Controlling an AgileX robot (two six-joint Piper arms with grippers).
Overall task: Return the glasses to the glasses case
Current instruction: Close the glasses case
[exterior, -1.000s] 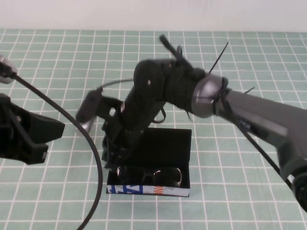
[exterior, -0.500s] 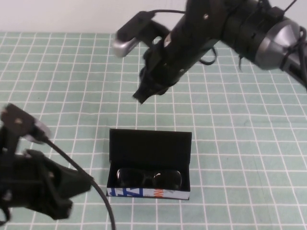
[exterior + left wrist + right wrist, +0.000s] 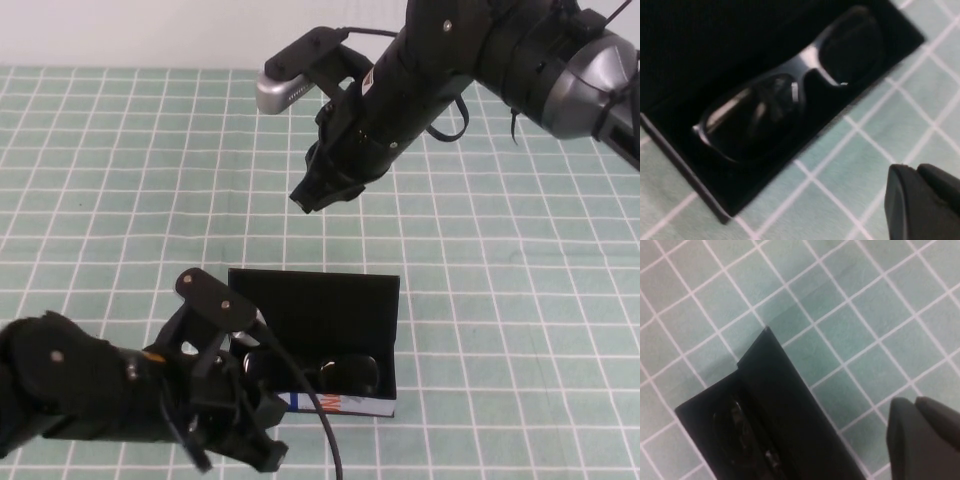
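- The glasses (image 3: 325, 373) lie inside the open glasses case (image 3: 313, 343), long axis running left to right, the lid standing up at the far edge.
- The left gripper (image 3: 235, 425) sits just beside the case's near-left corner, much the nearer arm; its jaws are shut.
- The right gripper (image 3: 318, 190) hangs well beyond the case; it seems to hold nothing, jaws shut.

The blue and orange print on the glasses case (image 3: 340, 402) is too small to read.
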